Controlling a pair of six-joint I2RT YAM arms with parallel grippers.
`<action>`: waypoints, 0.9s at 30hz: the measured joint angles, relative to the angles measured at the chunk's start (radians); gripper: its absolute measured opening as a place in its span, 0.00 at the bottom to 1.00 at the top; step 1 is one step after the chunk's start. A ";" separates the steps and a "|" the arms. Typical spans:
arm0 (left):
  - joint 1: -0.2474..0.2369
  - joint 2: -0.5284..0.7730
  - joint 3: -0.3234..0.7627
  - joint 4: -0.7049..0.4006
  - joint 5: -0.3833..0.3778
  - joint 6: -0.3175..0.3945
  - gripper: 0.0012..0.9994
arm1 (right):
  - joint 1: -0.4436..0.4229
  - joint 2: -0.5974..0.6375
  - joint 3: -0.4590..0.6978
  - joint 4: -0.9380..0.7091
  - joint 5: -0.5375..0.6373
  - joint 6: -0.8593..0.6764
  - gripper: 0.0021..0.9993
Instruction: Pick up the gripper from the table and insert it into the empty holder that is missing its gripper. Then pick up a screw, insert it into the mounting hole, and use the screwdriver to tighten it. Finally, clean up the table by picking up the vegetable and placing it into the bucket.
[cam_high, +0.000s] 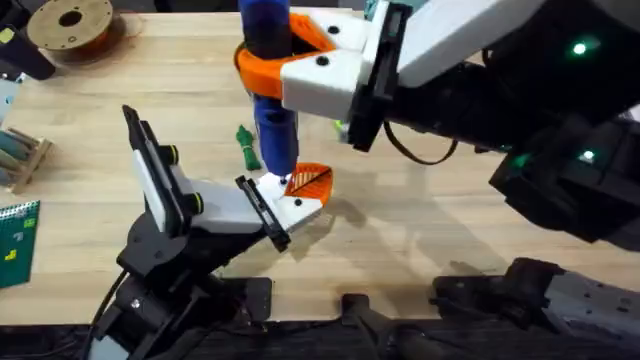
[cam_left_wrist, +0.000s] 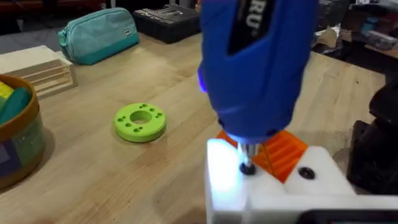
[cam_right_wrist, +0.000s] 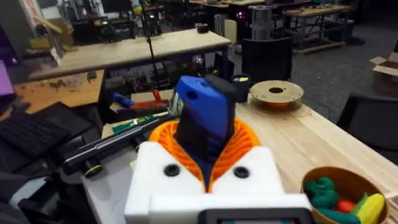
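My right gripper (cam_high: 298, 58) is shut on the blue screwdriver (cam_high: 268, 90), which it holds upright with its orange pads around the body (cam_right_wrist: 205, 118). The metal tip (cam_left_wrist: 247, 163) rests on a dark screw in the white holder (cam_left_wrist: 227, 177), lit by the tool's light. That holder is part of my left gripper (cam_high: 297, 197), whose white fingers stand close together low over the table (cam_high: 420, 230). The orange gripper (cam_left_wrist: 287, 152) sits in the mount beside the tip. The dark-green vegetable (cam_high: 247, 146) lies on the wood just behind. The bucket (cam_right_wrist: 343, 190) holds green, red and yellow toys.
A lime-green disc (cam_left_wrist: 140, 121) lies on the table beyond the left gripper. A teal pouch (cam_left_wrist: 99, 34) and a wooden block (cam_left_wrist: 37, 67) sit farther back. A wooden spool (cam_high: 70, 25) stands at the far left corner. A green spiral notebook (cam_high: 15, 240) lies at the left edge.
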 joint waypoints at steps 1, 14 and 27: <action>0.000 0.000 0.000 0.000 0.000 0.000 0.01 | 0.000 0.000 0.000 -0.002 0.000 -0.004 0.03; 0.000 0.000 0.000 -0.003 0.000 -0.011 0.01 | 0.000 -0.003 0.000 -0.031 0.000 -0.048 0.03; -0.001 0.000 0.000 0.003 0.000 -0.008 0.01 | 0.000 0.017 -0.011 0.205 -0.003 -0.048 0.03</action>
